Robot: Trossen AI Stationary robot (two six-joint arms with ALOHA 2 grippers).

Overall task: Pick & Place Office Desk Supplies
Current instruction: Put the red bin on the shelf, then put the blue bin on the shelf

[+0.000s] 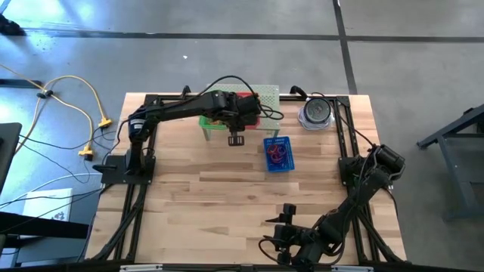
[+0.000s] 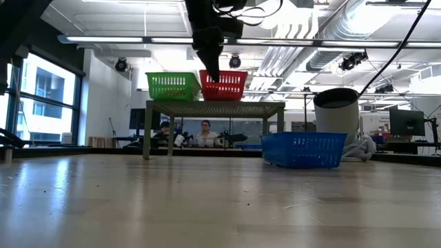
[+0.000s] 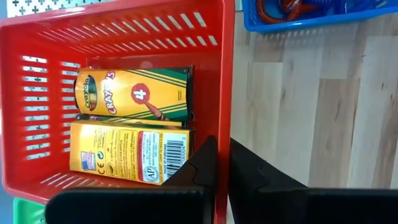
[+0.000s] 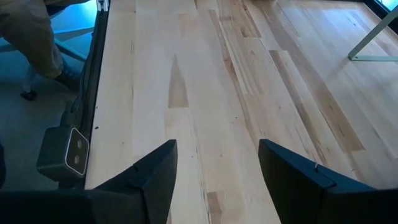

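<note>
My dark left arm reaches across toward the far middle of the table, its two-finger left gripper (image 3: 221, 171) pinched shut and pointing down. My right arm is folded low at the near edge, right gripper (image 4: 217, 177) spread wide.

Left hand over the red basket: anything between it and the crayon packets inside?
Nothing visible. The left hand is shut on the rim of the red basket, holding its side wall. Both crayon packets lie uncovered on the basket floor. The basket's side wall between the fingers is the only nearby obstruction.
</note>
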